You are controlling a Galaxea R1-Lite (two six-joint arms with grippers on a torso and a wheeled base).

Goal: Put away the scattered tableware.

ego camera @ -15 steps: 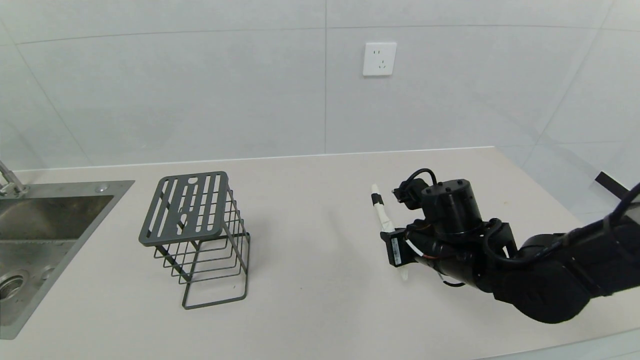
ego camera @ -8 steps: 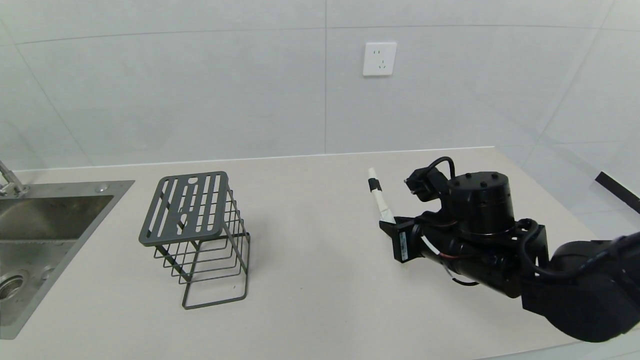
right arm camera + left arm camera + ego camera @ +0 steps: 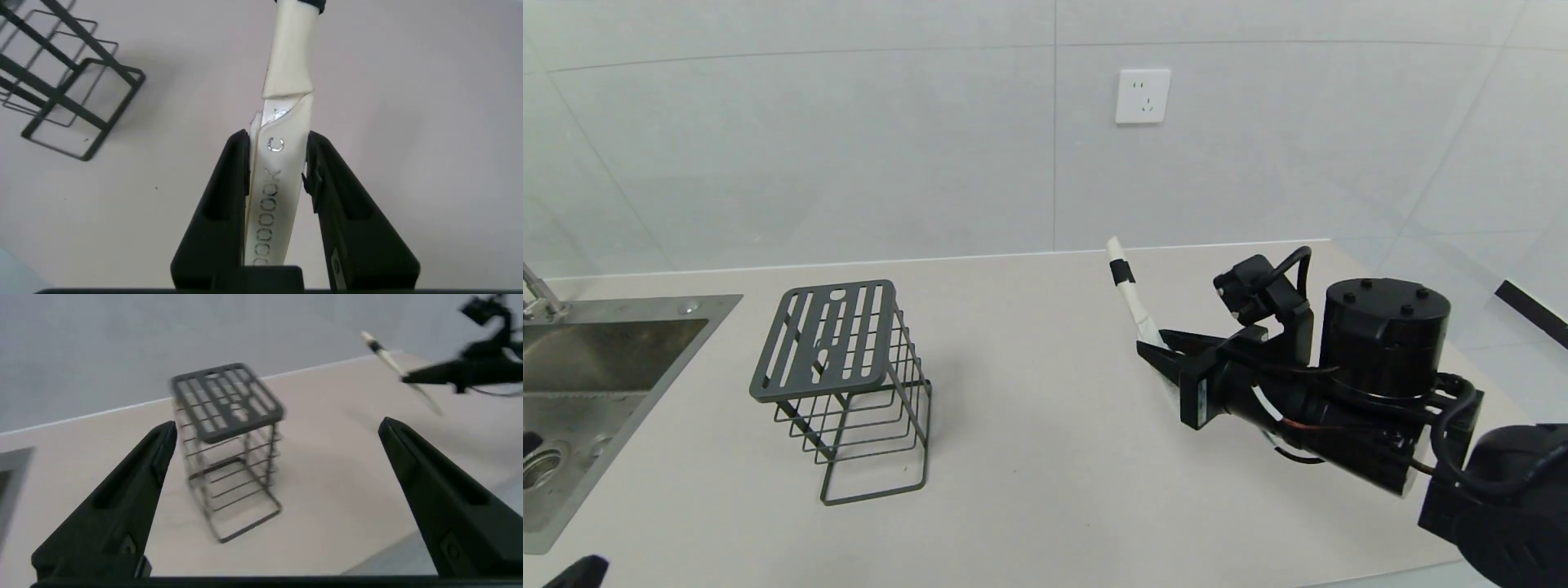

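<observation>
Lifted since the earlier frame, the knife [image 3: 1125, 287] hangs at 3 o'clock from the rack [image 3: 825, 339], handle toward 11 o'clock. Right gripper [image 3: 1158, 347] pinches its blade; left gripper [image 3: 278, 429] is spread.

Left gripper [image 3: 278, 427]: its two dark fingers are seen spread wide apart.
Rack [image 3: 229, 396]: a dark wire frame with a slotted top is seen upright on the counter [image 3: 343, 482], beyond the fingers.
Knife [image 3: 384, 353]: pale, with a dark band near one end; it is held tilted above the counter by the right gripper [image 3: 429, 376], well apart from the rack.
</observation>
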